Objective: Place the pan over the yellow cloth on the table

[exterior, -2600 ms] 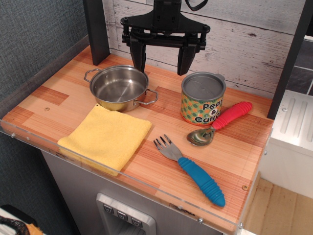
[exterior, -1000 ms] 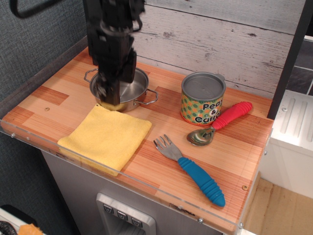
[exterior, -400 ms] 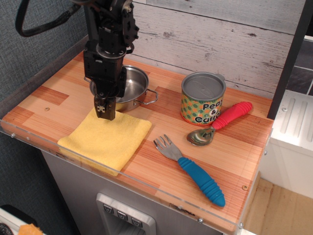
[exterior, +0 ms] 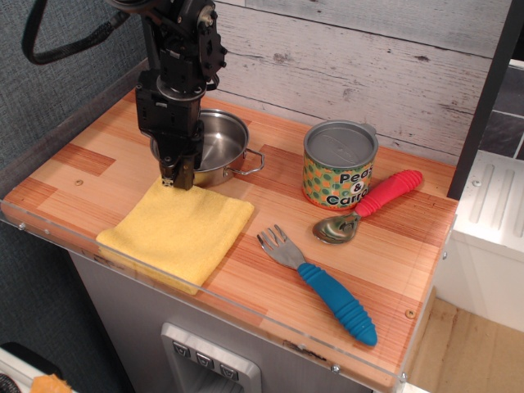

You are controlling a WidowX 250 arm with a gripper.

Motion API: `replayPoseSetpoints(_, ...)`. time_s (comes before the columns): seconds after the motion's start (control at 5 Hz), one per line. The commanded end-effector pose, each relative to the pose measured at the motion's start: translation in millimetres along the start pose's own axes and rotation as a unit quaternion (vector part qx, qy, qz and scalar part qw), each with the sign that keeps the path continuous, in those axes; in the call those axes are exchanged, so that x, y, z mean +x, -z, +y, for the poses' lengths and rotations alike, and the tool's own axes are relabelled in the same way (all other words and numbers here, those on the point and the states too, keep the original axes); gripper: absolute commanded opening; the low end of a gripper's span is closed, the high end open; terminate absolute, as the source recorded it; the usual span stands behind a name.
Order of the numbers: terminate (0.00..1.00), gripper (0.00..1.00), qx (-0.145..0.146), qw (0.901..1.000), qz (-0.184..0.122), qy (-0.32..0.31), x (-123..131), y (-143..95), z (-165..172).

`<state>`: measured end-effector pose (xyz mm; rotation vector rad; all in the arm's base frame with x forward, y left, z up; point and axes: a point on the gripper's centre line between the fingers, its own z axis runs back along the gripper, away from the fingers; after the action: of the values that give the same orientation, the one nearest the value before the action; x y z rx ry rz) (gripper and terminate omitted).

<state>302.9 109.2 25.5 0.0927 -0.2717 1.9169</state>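
The pan (exterior: 214, 147), a small shiny steel pot with two wire loop handles, stands on the table (exterior: 98, 155) at the back left. The yellow cloth (exterior: 176, 232) lies folded just in front of it, near the clear front edge. My gripper (exterior: 177, 174) hangs straight down from the black arm, with its fingertips at the pan's front-left rim, right above the cloth's far edge. I see the fingers side-on and they overlap, so the jaw opening is hidden. The arm hides the pan's left part.
A lidded printed can (exterior: 340, 164) stands right of the pan. A spoon with a red handle (exterior: 368, 205) and a fork with a blue handle (exterior: 323, 286) lie to the front right. A plank wall runs behind, and a dark post stands at the back left.
The arm came from high above the back of the table down to the pan's front-left rim. In the last half second the fingertips shifted slightly back from the cloth's edge. The pan has not moved.
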Motion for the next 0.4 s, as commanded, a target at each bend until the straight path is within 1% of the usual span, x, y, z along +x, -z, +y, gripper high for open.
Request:
replayPoseSetpoints(0.0,0.00,0.00,-0.033,0.9994,0.004,-0.009,6.4,-14.6,-8.0)
replayPoseSetpoints(0.2,0.00,0.00,-0.058,0.9982,0.011,-0.008,9.3,-29.1,-16.4)
